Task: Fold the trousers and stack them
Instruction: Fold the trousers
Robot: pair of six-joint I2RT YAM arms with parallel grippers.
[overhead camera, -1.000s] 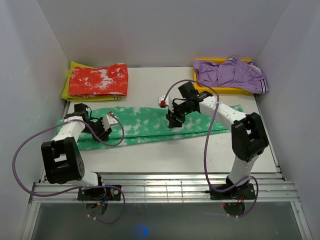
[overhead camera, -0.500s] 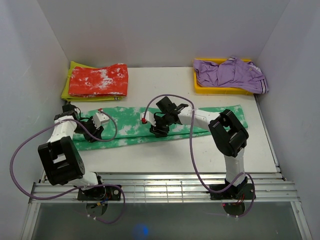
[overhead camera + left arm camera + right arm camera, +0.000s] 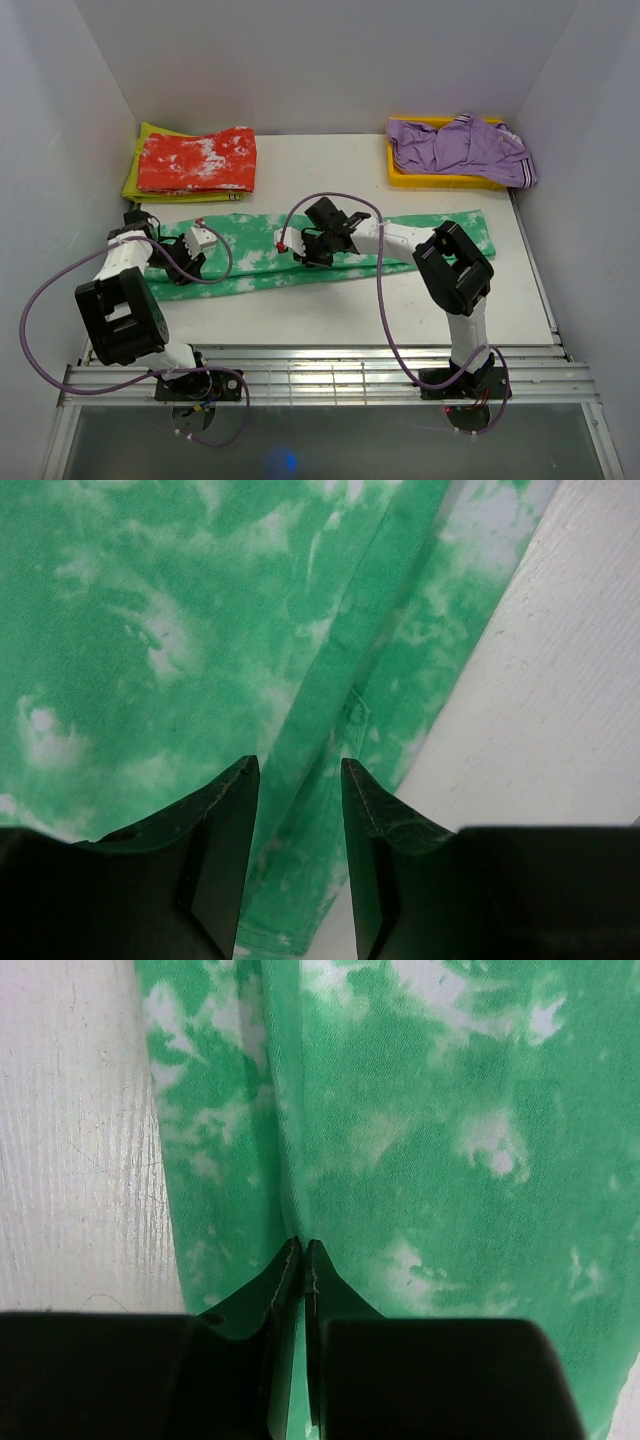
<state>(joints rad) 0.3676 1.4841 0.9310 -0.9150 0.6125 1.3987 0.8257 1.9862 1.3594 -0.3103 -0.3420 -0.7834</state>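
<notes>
The trousers (image 3: 255, 250) lie in a long band across the middle of the table (image 3: 300, 175), nearer than the red-and-white folded garment (image 3: 197, 160) at far left and the purple garment (image 3: 455, 145) at far right. The left gripper (image 3: 297, 765) stands over their left end with jaws apart; a seam runs between them, not grasped. The right gripper (image 3: 302, 1245), near the middle of the band, is clenched on a raised crease of the green cloth.

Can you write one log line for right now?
left tool: open over green tie-dye cloth trousers | right tool: shut, pinching a crease | trousers: lying out long
</notes>
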